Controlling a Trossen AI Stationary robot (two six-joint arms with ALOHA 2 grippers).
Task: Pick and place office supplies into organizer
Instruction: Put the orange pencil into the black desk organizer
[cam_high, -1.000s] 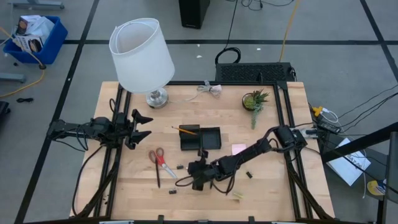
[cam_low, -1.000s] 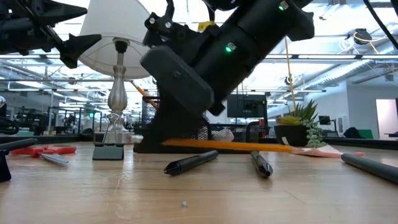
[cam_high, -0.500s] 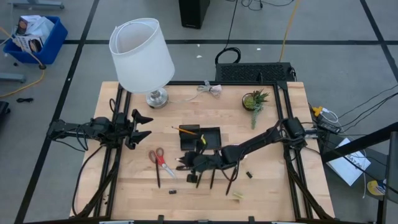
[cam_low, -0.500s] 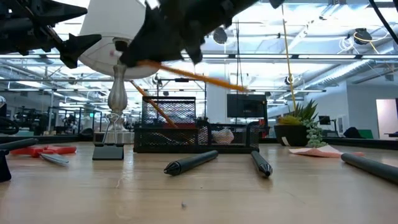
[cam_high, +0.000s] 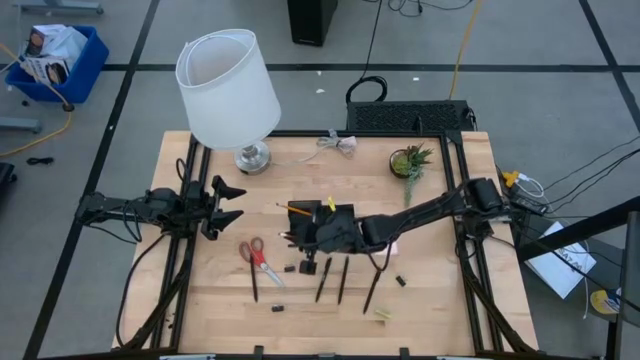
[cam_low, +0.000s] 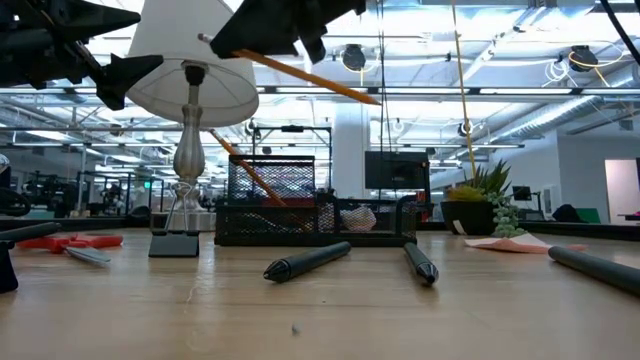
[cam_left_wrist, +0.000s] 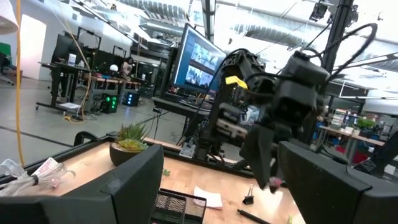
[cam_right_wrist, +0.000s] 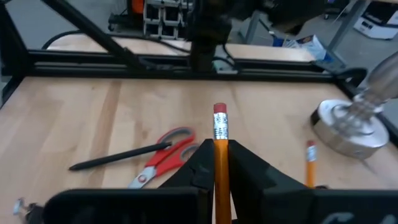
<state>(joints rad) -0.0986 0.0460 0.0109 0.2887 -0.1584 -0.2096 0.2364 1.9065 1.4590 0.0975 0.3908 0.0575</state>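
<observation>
My right gripper (cam_high: 303, 237) is shut on an orange pencil (cam_low: 320, 80) and hovers over the near left part of the black organizer (cam_high: 338, 222). A second orange pencil (cam_high: 297, 210) leans in the organizer's left compartment. Red-handled scissors (cam_high: 255, 254), black pens (cam_high: 343, 280) and small dark bits (cam_high: 290, 268) lie on the table near the organizer. A pink sticky pad (cam_high: 386, 243) shows beside my right arm. My left gripper (cam_high: 236, 203) stands open at the table's left edge, holding nothing. My right gripper pinches the pencil's shaft (cam_right_wrist: 221, 155) between its two fingers, a little behind the eraser end (cam_right_wrist: 219, 112), which sticks out past the fingertips. The fingers come from the table's right and lie along the pencil. The pencil hangs clear of the table, tilted, its long end (cam_low: 370, 97) lower.
A white-shaded lamp (cam_high: 228, 85) with a metal base (cam_right_wrist: 348, 127) stands at the far left. A small potted plant (cam_high: 410, 160) stands at the far right, a black mesh box (cam_high: 410, 117) behind the table's far edge. A small pale scrap (cam_high: 384, 314) lies near the front edge.
My right gripper has risen from the table's near middle and gone toward the far edge, over the organizer, staying shut on the pencil. The pencil, which lay level on the table a second ago, is now lifted clear and tilted.
</observation>
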